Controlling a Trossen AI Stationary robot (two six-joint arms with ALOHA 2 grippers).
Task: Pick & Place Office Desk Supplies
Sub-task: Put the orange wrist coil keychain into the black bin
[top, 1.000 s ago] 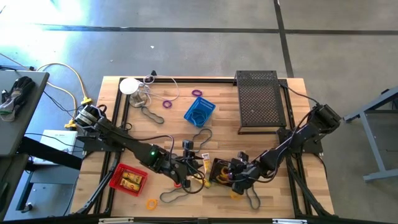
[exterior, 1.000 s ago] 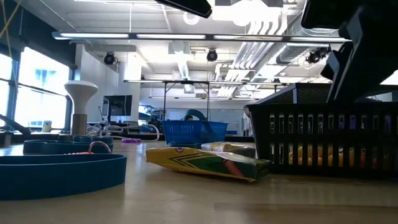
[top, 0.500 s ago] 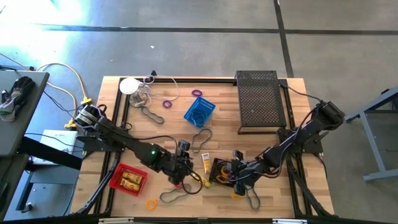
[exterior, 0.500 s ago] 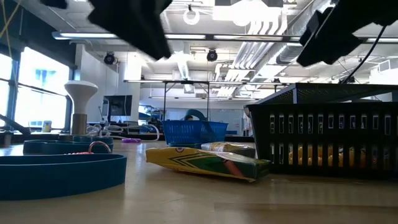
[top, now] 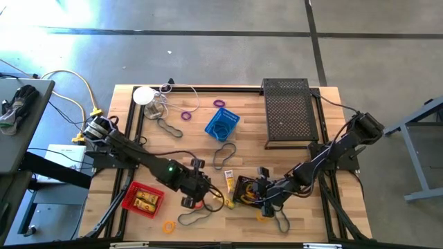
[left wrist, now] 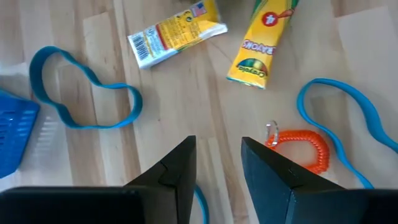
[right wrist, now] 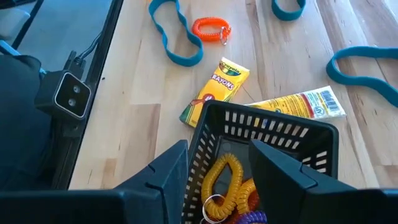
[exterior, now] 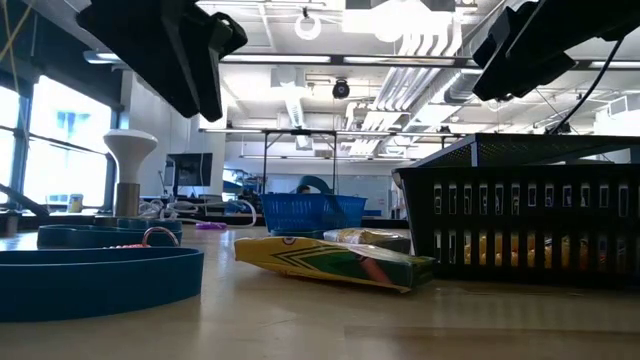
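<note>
Bright, even daylight on my overhead feed, with glare washing the floor [top: 62,48] upper left. Low view: ceiling lights [exterior: 310,25] blow out, arms pure silhouette. Wrist feeds sharp on the worktop [left wrist: 186,99], my near fingers [left wrist: 171,171] soft.

A black mesh basket [right wrist: 261,149] stands upright on the counter, holding yellow, orange and purple coil rings (perhaps more beneath). Two yellow crayon packs [right wrist: 214,90] lie flat just beside it. An orange coil [left wrist: 298,144] and blue band loops [left wrist: 81,99] lie nearby.
</note>
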